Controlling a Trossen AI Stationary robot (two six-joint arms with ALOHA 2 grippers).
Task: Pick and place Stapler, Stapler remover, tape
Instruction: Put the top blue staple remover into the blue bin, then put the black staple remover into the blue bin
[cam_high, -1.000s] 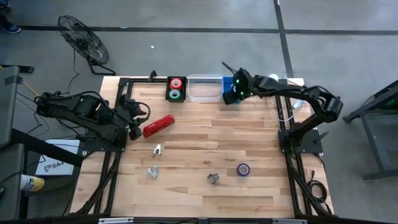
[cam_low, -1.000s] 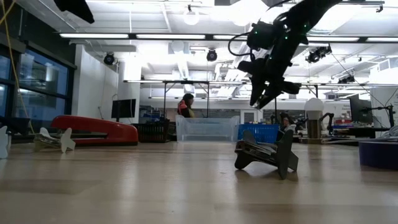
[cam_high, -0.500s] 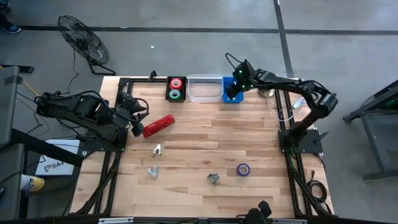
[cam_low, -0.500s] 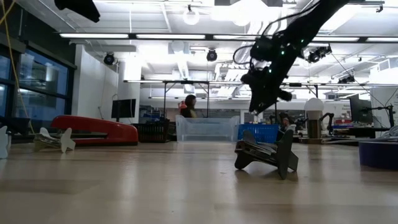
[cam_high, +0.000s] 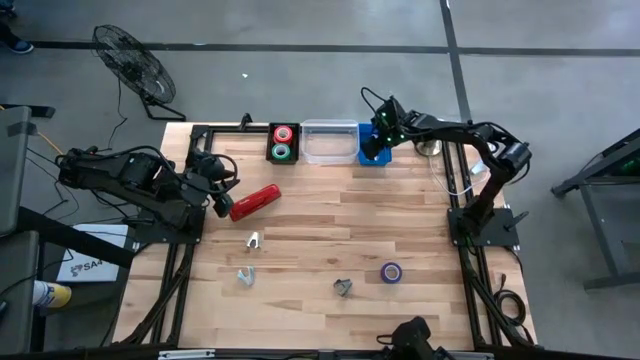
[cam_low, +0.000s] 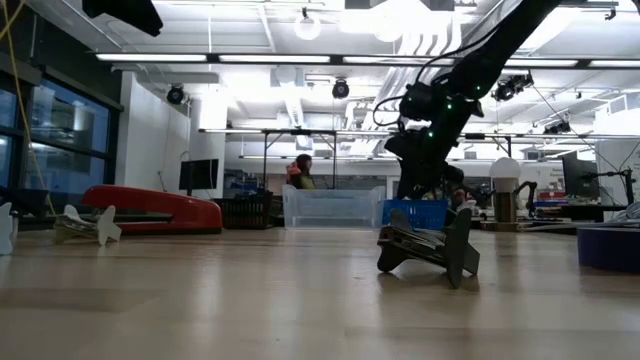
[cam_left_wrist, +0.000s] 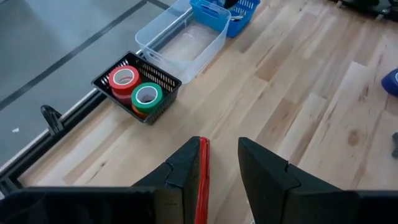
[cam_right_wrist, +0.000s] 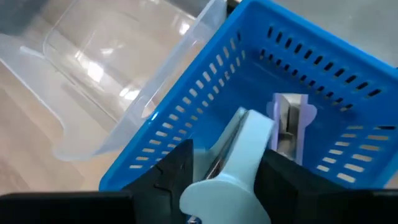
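A pale light-blue staple remover sits between the fingers of the right claw, which hangs just over the open top of the blue basket at the far edge of the table; a second, lilac remover already lies inside. The claw's jaws are narrowly parted with the remover between them, so whether they grip it or are letting go cannot be told. The step in hand looks like the drop into the basket: it should go well if the remover is well inside the rim before the jaws widen, so it does not catch the wall or fall into the clear tub just beside. The red stapler lies on the table at the left, with the left claw poised above its end, fingers narrowly apart with the stapler's red edge well below them. Red and green tape rolls sit in the black basket; a purple tape roll and three more removers wait on the near table.
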